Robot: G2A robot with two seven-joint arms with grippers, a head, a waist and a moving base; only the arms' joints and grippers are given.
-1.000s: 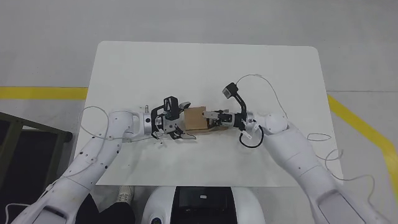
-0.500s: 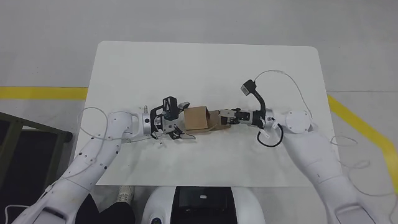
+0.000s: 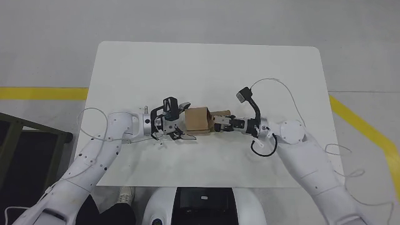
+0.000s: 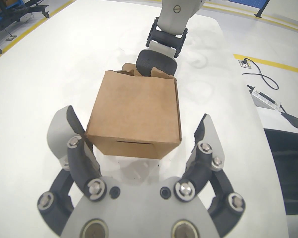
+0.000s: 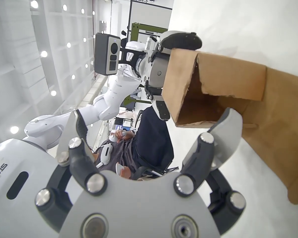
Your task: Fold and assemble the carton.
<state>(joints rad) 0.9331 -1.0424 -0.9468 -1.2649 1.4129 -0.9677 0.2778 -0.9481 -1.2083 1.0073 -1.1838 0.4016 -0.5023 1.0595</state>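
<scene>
There is one carton point(image 3: 198, 119), and it lies on its side near the middle of the one white table point(image 3: 125, 69), a little toward 6 o'clock from the centre. It is plain brown cardboard, already squared up into a box shape. Its 9 o'clock end is closed, with a thin slot across that face point(image 4: 135, 111). Its 3 o'clock end gapes open, an inner edge there looks ragged point(image 5: 213, 85), and one long flap point(image 5: 275, 125) lies spread flat on the table beyond the mouth. I have two grippers on it, one at each end. My left gripper point(image 3: 182, 122) sits at the carton's 9 o'clock with its jaws spread wide around the closed end and holding nothing. From the wrist, my left gripper point(image 4: 136, 127) has one fingertip point(image 4: 75, 127) right at a lower corner of the box, seemingly touching it. The other fingertip point(image 4: 203, 130) stands just clear of the opposite corner. My right gripper point(image 3: 219, 124) is at the carton's 3 o'clock, at the open mouth, and its jaws are also parted wide point(image 5: 154, 115) with nothing clamped between them. One finger point(image 5: 228, 125) lies across the rim of the mouth, and I cannot tell whether it presses on the cardboard. One thin white cable point(image 3: 275, 84) loops above my right wrist, toward 2 o'clock from the carton.
</scene>
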